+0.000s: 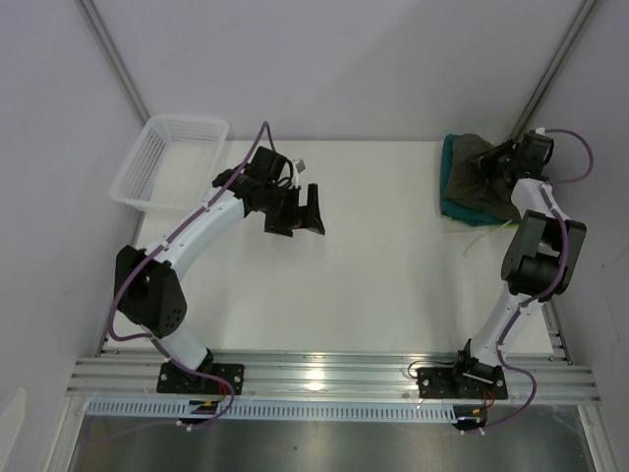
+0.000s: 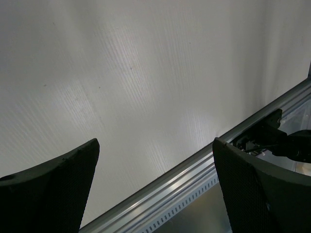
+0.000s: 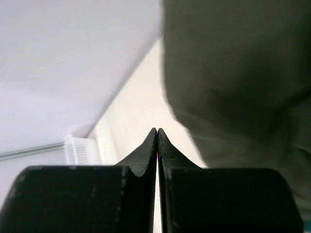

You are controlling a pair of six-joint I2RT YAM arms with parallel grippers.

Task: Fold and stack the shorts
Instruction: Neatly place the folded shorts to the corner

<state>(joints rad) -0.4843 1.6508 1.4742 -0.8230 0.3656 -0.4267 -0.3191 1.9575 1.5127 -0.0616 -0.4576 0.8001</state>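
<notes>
A white table (image 1: 373,285) fills a pale-walled booth, with a metal rail (image 1: 324,374) along its near edge and a white mesh basket (image 1: 133,172) at the far left corner. At the far right corner the olive shorts (image 1: 474,175) lie bunched on top of the folded teal shorts (image 1: 454,205). The pile's long axis runs from far to near, slanting slightly rightward. Which end is the waist cannot be told, though a pale drawstring (image 1: 482,234) trails off the near side. The right gripper (image 1: 491,157) sits over the far part of the pile, partly masking it. Its fingers are pressed together with no cloth visible between them. In the wrist view the olive fabric is a dark blur to their right. The left gripper (image 1: 298,218) hangs over bare table, left of centre, fingers spread wide and holding nothing.
</notes>
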